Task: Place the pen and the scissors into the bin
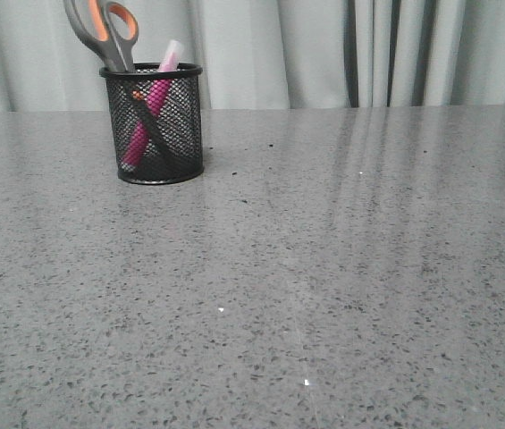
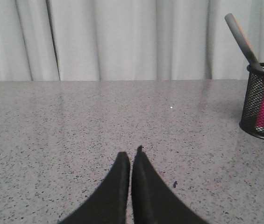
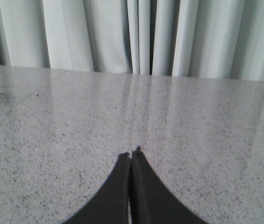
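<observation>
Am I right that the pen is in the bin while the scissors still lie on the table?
Not quite. The front view shows the scissors standing in the bin too, handles up, beside the pen. Neither lies on the table.

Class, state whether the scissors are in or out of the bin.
In: the scissors stand blades-down inside the bin, handles above its rim, beside the pen.
</observation>
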`<state>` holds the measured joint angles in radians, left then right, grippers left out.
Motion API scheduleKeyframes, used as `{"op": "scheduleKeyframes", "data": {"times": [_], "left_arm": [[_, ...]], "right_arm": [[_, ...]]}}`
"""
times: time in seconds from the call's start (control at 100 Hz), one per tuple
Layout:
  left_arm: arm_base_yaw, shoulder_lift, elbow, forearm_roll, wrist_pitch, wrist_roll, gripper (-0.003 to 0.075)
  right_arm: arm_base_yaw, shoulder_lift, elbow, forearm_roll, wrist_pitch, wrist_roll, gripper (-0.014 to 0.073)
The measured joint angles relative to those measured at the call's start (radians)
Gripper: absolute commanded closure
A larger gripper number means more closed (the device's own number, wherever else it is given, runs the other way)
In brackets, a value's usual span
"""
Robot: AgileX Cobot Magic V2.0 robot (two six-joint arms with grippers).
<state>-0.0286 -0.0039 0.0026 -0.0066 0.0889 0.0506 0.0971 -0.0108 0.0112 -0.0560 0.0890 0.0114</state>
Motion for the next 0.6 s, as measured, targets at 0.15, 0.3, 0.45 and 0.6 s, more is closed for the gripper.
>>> {"op": "scheduleKeyframes", "data": {"times": [0.15,0.3,0.45,0.6], "left_arm": [[0.0,0.0,0.0,0.0,0.0,0.0,0.0739],[0.0,0.0,0.0,0.0,0.0,0.0,0.0739],[0.0,0.0,0.0,0.0,0.0,0.0,0.0739],[0.0,0.0,0.0,0.0,0.0,0.0,0.0739]], "right_arm": [[0.0,0.0,0.0,0.0,0.006,-0.04,0.0662],[0.0,0.0,0.0,0.0,-0.009,-0.044,0.0662],[0.0,0.0,0.0,0.0,-0.011,-0.048,0.0662],[0.0,0.0,0.0,0.0,-0.011,-0.048,0.0662]]}}
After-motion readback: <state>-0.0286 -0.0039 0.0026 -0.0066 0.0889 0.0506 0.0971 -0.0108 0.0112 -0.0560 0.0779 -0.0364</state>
